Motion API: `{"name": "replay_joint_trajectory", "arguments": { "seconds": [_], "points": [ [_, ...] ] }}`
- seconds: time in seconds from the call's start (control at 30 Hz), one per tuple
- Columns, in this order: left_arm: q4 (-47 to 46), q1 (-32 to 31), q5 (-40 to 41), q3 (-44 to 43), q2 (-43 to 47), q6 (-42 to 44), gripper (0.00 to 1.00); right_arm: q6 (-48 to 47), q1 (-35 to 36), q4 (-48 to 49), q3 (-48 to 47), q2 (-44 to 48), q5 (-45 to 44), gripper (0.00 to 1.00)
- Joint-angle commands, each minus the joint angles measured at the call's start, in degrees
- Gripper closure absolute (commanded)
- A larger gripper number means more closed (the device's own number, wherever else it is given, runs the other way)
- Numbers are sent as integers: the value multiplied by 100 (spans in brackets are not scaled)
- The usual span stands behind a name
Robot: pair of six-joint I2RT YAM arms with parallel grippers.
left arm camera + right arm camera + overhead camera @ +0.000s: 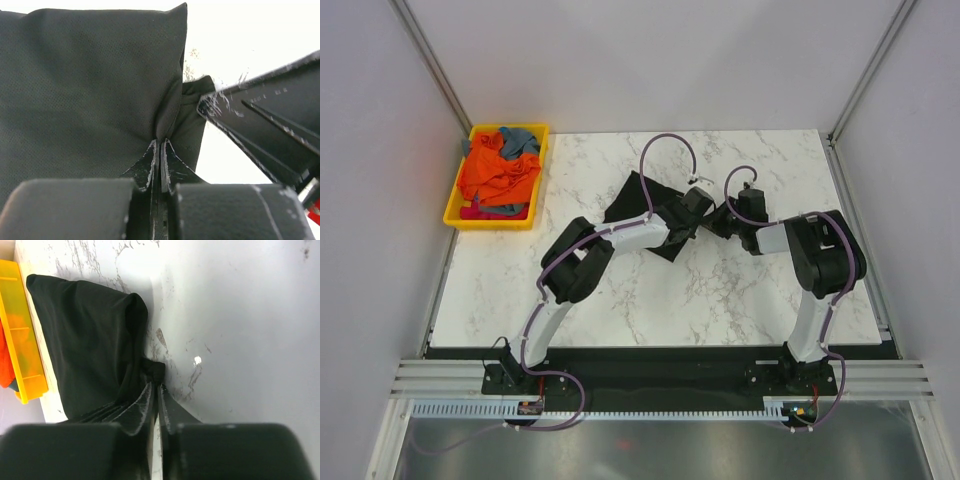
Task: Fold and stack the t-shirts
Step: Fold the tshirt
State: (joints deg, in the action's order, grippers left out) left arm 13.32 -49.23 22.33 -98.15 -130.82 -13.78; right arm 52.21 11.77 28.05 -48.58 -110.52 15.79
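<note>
Jaws of left gripper (159, 142) clenched on a pinched fold of black t-shirt (85, 85); right gripper (155, 386) jaws nipped onto the same edge, just beside. Shirt lies mid-surface (620, 300), toward far edge. Likely grasp made for a fold; next, both grippers open and release the edge.

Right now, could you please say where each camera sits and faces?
Top external: above, behind, looking down on the table; left arm and right arm show.
Left wrist: on left arm, facing the black t-shirt; left pincer pinches it.
Right wrist: on right arm, facing it too; right pincer pinches it.
All share the black t-shirt.
</note>
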Motion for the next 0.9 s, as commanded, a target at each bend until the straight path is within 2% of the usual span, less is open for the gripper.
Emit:
{"name": "replay_joint_trajectory", "arguments": {
  "seconds": [0.0, 0.03, 0.1, 0.33, 0.87],
  "points": [
    [-75, -78, 96, 120, 250, 165, 98, -44, -8, -72, -231, -224, -67, 92],
    [-75, -86, 114, 138, 294, 183, 98, -26, -8, -72, -240, -233, -85, 98],
    [-84, -95, 166, 208, 399, 227, 98, 0, -8, -81, -266, -251, -155, 100],
    [-137, -174, 167, 428, 733, 323, 98, -70, -8, -370, -486, -251, -331, 100],
    [-154, -297, 184, 727, 892, 227, 97, -114, -8, -546, -574, -277, -489, 100]
  ]
}}
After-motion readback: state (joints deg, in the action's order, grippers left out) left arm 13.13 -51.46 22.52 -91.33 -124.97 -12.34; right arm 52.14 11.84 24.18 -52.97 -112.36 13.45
